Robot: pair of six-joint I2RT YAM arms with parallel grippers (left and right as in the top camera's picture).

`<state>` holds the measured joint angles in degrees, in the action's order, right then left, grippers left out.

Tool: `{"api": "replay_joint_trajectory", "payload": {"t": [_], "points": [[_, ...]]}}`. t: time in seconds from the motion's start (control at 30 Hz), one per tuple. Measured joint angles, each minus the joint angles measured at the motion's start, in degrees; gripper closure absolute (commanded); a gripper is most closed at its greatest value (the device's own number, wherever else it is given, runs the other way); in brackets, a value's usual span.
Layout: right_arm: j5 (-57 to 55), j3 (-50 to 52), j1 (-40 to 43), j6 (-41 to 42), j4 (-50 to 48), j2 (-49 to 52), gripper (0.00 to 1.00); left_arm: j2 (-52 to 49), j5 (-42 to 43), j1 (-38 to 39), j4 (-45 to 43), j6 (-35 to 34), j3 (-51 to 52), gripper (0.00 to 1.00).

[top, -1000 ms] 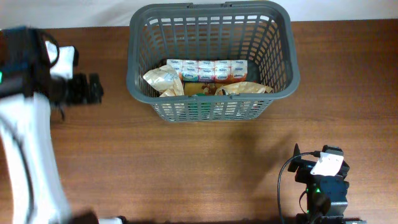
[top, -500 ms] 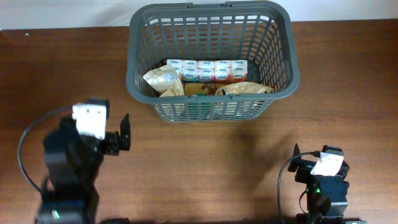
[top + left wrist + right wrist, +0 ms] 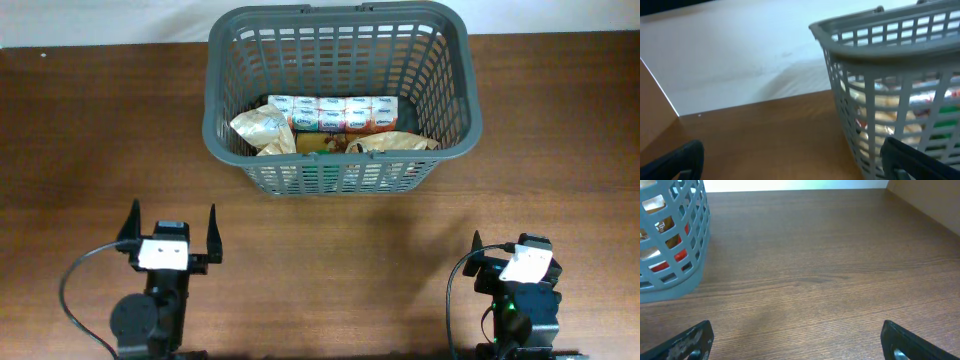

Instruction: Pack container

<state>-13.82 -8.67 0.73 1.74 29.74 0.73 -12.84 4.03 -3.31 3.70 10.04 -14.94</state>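
Note:
The container, a dark grey lattice basket (image 3: 214, 100), stands at the back middle of the wooden table. In it lie a row of white, orange and red packs (image 3: 333, 113) and tan paper packets (image 3: 258, 128). My left gripper (image 3: 172, 228) is open and empty near the front left edge, well short of the basket. In the left wrist view (image 3: 795, 162) the basket (image 3: 880, 37) stands ahead to the right. My right gripper (image 3: 505, 252) is open and empty at the front right. In the right wrist view (image 3: 800, 345) the basket (image 3: 690, 255) is at the far left.
Bare brown table (image 3: 330, 260) lies between the basket and both grippers. A pale wall or floor runs behind the table's back edge (image 3: 740, 55).
My left arm has swung from the far left of the table down to the front left edge and now is raised, jaws open. The right arm and the basket have not moved.

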Motion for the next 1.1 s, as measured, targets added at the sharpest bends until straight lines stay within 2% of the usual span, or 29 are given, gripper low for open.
{"api": "replay_joint_trajectory", "payload": {"t": [0.43,1.1], "points": [[0.0,0.0,0.0,0.02,0.0,0.0,0.01,10.54,0.02,1.92,-4.07,0.0,13.33,0.01],[0.0,0.0,0.0,0.0,0.0,0.0,0.01,11.91,0.0,5.18,0.44,0.0,13.99,0.01]]}}
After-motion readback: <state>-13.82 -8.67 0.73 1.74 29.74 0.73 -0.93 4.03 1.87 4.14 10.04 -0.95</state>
